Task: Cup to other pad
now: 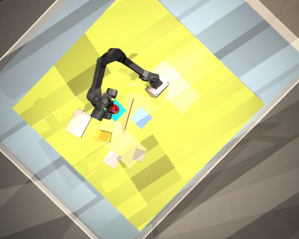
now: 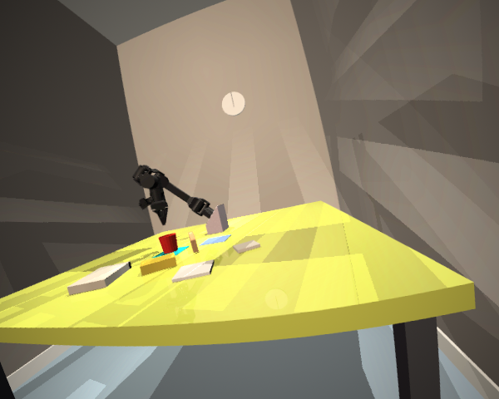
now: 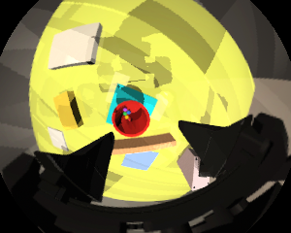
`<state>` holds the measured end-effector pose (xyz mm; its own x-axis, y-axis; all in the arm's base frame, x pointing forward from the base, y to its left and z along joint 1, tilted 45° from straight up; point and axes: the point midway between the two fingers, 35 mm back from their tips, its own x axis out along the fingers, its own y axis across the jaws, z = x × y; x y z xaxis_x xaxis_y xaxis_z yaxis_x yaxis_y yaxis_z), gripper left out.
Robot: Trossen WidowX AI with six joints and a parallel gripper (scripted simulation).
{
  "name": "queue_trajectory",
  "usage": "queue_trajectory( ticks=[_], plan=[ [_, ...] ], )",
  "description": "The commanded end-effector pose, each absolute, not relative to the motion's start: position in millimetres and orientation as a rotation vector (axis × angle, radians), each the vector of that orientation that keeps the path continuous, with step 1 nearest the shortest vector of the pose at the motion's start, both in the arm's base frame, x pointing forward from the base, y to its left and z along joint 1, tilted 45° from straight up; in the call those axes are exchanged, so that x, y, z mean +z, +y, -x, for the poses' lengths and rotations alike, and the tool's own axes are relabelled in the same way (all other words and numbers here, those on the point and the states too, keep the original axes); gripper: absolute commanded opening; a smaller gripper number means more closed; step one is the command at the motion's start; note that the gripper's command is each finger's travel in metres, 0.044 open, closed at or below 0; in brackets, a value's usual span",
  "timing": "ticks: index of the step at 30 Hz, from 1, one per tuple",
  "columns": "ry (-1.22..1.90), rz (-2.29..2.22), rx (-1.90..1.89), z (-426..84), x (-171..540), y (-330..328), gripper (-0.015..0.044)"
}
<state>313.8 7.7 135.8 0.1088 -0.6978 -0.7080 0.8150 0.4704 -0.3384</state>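
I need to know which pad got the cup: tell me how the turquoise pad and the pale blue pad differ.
The turquoise pad has the red cup standing upright on it with marbles inside; the pale blue pad shows nothing on it. The turquoise pad lies right under the raised, open gripper; the pale blue pad lies on the far side of the wooden stick. Both are flat squares on the yellow table.

Red cup [image 2: 167, 242] upright on cyan pad [image 2: 172, 251], yellow table [image 2: 327, 266]. Gripper [image 2: 162, 218] hangs above cup, apart, holding nothing. Wood stick [image 2: 193, 242] btw cup & light-blue pad [image 2: 215, 239].
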Motion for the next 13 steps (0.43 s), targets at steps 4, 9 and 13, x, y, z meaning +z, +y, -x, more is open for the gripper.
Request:
queue_trajectory(
  ticks=[4,9,13],
  plan=[
    [0.946,-0.153,-1.121,-312.2,150.5,23.1,0.044],
    [0.945,-0.154,-1.122,-311.1,160.4,29.8,0.044],
    [0.941,-0.154,-1.116,-311.4,159.0,27.2,0.044]
  ],
)
